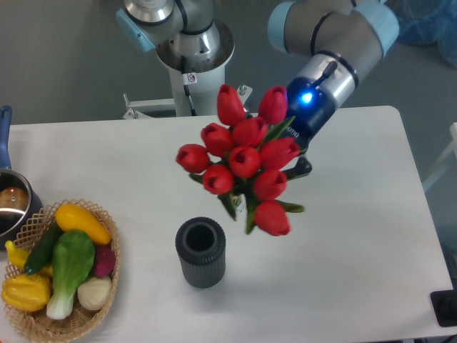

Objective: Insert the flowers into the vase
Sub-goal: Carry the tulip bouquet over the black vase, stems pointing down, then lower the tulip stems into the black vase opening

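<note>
The gripper (296, 161) carries the flowers (243, 168) in the air over the table (114, 164), up and to the right of the vase (201, 252). Its fingers are mostly hidden behind the buds and leaves, so the clench itself cannot be made out; since the bunch hangs clear of the table with nothing else under it, the jaws are presumably closed on the stems. The buds face the camera and fan out wide, while the stems point down beneath them. That suggests the bunch is hanging roughly stem-down, and it would need centring and lowering before the stems can enter.

The vase stands upright near the front of the table, its round mouth open and unblocked. The lowest bud sits just above and to the right of the rim in this view, not over it, so the bunch is not yet aligned. The head is clearly wider than the mouth; only the stems can go in, which calls for a centred, near-vertical descent.

A basket (36, 314) of vegetables (68, 261) sits far left, well apart from the vase, and a pot (11, 200) lies at the left edge
</note>
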Robot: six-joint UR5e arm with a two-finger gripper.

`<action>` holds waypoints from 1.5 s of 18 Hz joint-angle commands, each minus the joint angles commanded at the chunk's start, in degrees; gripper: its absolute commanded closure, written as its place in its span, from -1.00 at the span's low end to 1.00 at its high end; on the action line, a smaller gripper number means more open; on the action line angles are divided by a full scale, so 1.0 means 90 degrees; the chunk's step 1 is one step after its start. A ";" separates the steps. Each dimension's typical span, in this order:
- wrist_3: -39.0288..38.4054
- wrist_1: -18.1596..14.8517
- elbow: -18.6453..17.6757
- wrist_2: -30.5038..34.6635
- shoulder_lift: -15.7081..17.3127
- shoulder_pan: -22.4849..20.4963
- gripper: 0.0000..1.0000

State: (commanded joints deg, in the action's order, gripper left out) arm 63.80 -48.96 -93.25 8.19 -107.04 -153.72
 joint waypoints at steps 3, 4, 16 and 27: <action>0.0506 0.0010 -0.0107 -0.0139 -0.0069 0.0000 0.67; 0.0711 0.0010 -0.0185 -0.0148 -0.0069 0.0000 0.67; 0.1836 0.0020 -0.1239 -0.0958 -0.0059 -0.0029 0.67; 0.1944 0.0010 -0.1260 -0.0979 -0.0137 0.0049 0.67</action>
State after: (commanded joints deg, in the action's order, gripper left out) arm 81.30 -48.87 -104.59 -0.62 -108.28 -153.28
